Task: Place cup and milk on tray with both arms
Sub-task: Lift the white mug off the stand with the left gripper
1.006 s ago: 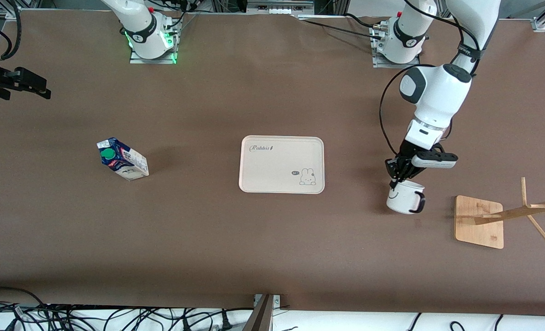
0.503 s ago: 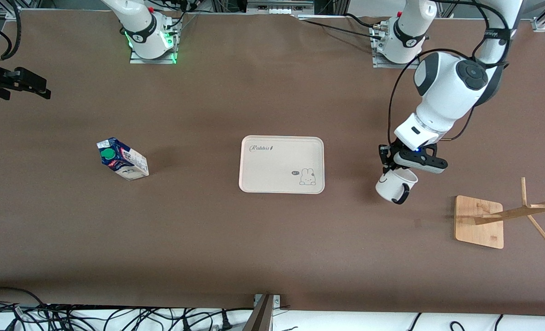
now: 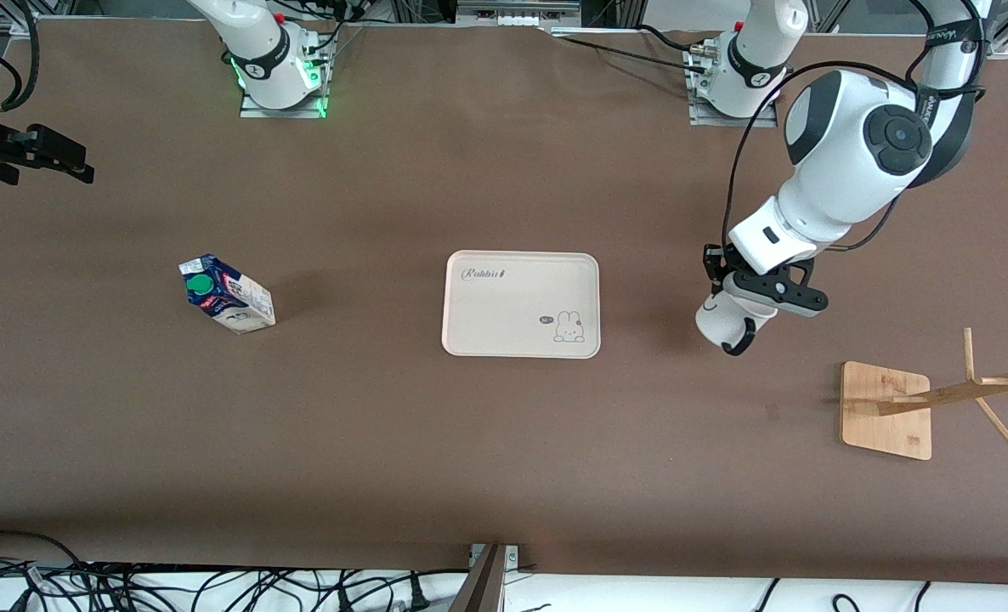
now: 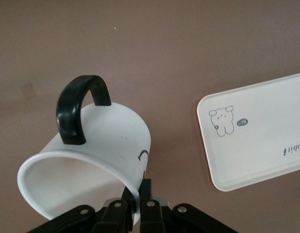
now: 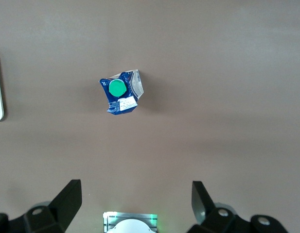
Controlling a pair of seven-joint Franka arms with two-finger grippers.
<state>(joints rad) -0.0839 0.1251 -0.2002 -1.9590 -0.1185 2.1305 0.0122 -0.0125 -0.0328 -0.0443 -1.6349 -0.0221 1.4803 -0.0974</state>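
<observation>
My left gripper is shut on the rim of the white cup and holds it tilted in the air, black handle toward the front camera, over bare table between the tray and the wooden rack. In the left wrist view the fingers pinch the cup's wall. The cream tray, also seen in the left wrist view, lies empty at mid-table. The milk carton stands toward the right arm's end. My right gripper is open, high above the table, and looks down on the carton.
A bamboo rack base with slanted pegs stands toward the left arm's end, nearer the front camera than the cup. Cables run along the table's front edge. The arm bases stand at the back edge.
My left gripper has lifted the cup and carried it a little toward the tray, and the cup has tipped over more. The right arm has not moved.
</observation>
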